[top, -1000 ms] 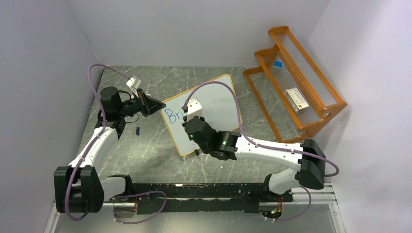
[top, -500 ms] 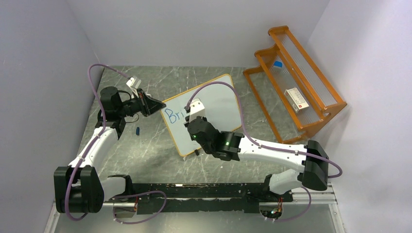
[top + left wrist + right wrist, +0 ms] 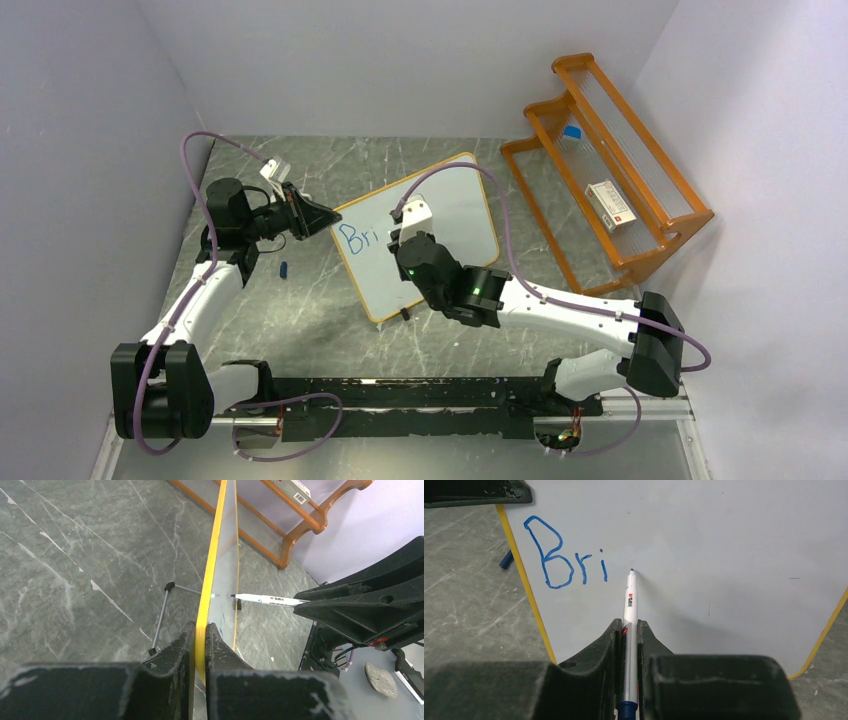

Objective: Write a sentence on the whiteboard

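I had the right gripper clamped on the marker, its tip at the whiteboard just right of the sentence's "Bri", the left gripper pinching the frame; too hard a push, I judged, could tilt the board and smear the stroke.

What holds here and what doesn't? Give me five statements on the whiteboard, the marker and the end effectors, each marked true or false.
1. The blue lettering on the whiteboard reads "Bri". True.
2. The right end effector is shut on the marker. True.
3. The left end effector holds an eraser. False: it clamps the whiteboard's yellow edge.
4. The orange rack is empty. False: a small box lies on it.
5. The marker's tip sits just right of the "i". True.
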You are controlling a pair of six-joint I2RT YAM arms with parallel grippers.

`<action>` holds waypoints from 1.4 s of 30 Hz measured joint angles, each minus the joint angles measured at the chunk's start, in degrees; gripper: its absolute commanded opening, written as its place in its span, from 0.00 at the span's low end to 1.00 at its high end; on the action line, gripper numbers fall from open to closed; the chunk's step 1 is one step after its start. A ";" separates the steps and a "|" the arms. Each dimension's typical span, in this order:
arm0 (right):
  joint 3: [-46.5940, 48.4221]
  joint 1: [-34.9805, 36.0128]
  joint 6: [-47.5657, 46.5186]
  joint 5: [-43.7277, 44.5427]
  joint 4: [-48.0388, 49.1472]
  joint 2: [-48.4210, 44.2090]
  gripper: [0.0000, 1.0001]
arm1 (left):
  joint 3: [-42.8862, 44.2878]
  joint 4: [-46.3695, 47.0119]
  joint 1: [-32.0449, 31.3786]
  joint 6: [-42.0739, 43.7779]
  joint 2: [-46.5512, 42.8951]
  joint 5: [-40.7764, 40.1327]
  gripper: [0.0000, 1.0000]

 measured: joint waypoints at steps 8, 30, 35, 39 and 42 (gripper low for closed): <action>-0.04 -0.33 -0.37 -0.76 1.07 0.00 0.00 | 0.33 -0.37 -0.02 0.33 0.24 0.02 0.05; -0.04 -0.94 -1.25 -1.81 3.37 1.44 0.00 | 0.42 -0.35 -0.02 0.35 0.42 0.02 0.05; -0.04 -0.94 -1.27 -1.44 3.61 1.73 0.00 | 0.44 -0.33 -0.02 0.37 0.52 0.00 0.05; -0.04 -0.94 -1.44 -1.44 3.87 1.73 0.00 | 0.46 -0.33 -0.02 0.35 0.52 0.00 0.05; -0.04 -0.94 -1.68 -1.44 4.42 1.73 0.00 | 0.48 -0.33 -0.02 0.37 0.52 0.00 0.05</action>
